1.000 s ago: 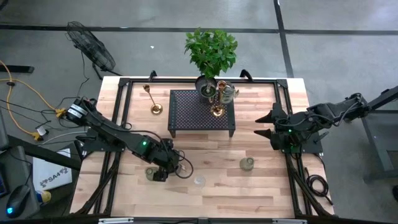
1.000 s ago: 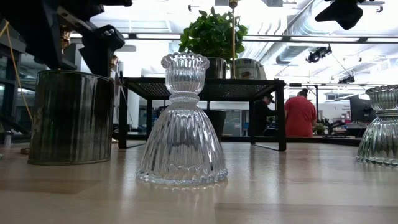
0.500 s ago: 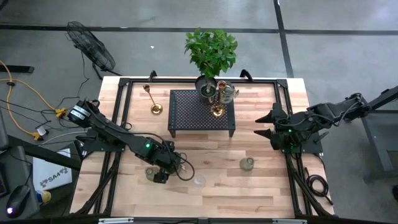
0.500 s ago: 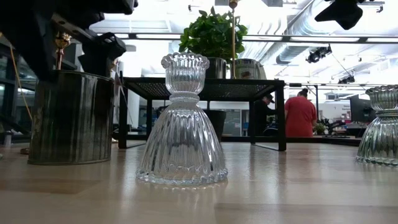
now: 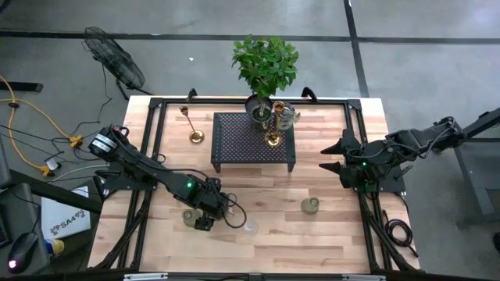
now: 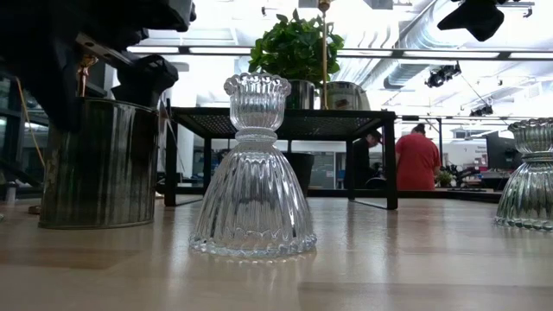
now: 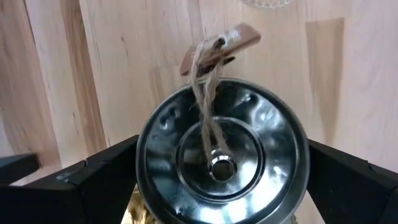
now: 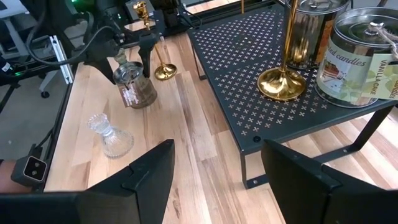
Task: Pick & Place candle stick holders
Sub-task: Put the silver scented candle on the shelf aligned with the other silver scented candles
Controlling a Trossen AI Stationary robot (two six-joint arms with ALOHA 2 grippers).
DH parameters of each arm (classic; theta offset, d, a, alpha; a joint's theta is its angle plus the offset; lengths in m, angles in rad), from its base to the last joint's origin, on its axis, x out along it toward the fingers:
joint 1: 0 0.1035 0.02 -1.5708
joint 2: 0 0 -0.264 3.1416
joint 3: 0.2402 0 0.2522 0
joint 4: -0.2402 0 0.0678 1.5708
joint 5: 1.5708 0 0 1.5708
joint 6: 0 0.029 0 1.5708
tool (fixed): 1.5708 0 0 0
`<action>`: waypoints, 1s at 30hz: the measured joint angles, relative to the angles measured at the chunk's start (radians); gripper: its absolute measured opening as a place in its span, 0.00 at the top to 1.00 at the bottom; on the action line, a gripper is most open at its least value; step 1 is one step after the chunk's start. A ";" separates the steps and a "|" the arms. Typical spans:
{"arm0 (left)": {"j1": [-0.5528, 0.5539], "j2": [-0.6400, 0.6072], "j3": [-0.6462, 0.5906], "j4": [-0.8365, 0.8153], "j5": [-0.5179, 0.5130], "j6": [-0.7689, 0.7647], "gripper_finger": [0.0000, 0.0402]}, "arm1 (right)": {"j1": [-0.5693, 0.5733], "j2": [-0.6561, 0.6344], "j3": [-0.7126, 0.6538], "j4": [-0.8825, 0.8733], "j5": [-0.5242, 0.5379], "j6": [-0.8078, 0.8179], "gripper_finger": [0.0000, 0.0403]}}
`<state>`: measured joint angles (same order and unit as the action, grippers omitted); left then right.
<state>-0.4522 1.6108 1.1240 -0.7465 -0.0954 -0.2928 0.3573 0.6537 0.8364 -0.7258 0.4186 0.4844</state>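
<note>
A dull ribbed metal tin holder (image 5: 190,218) with a twine and a wooden tag (image 7: 217,43) stands on its base at the table's near left. My left gripper (image 5: 201,221) is open above it, pointing down, with one finger on each side of the tin (image 7: 221,158). No touch shows. A clear glass holder (image 5: 250,227) and a greenish glass holder (image 5: 310,205) stand on their bases near the front. One brass stick (image 5: 194,129) stands at the far left. My right gripper (image 5: 328,157) is open and empty at the right.
A black perforated stand (image 5: 254,140) at the far middle bears a brass stick (image 8: 283,74) and shiny tins (image 8: 357,56). A potted plant (image 5: 266,66) is behind it. Black frame rails (image 5: 148,156) run along the table's sides. A person in red (image 6: 416,160) is in the room behind.
My left gripper has come down over the tin holder, so that its fingers now reach lower on both sides of it. The tin has stayed in place.
</note>
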 joint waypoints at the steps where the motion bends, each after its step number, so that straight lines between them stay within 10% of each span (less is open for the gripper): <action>1: 0.000 0.000 0.000 0.005 -0.001 0.000 0.00 | 0.000 0.000 0.000 0.000 0.000 0.000 0.42; 30: 0.001 0.044 0.000 -0.002 0.001 -0.052 0.13 | 0.000 0.000 0.000 0.000 -0.003 0.000 0.42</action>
<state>-0.4515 1.6550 1.1240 -0.7483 -0.0940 -0.3446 0.3573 0.6537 0.8362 -0.7256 0.4160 0.4844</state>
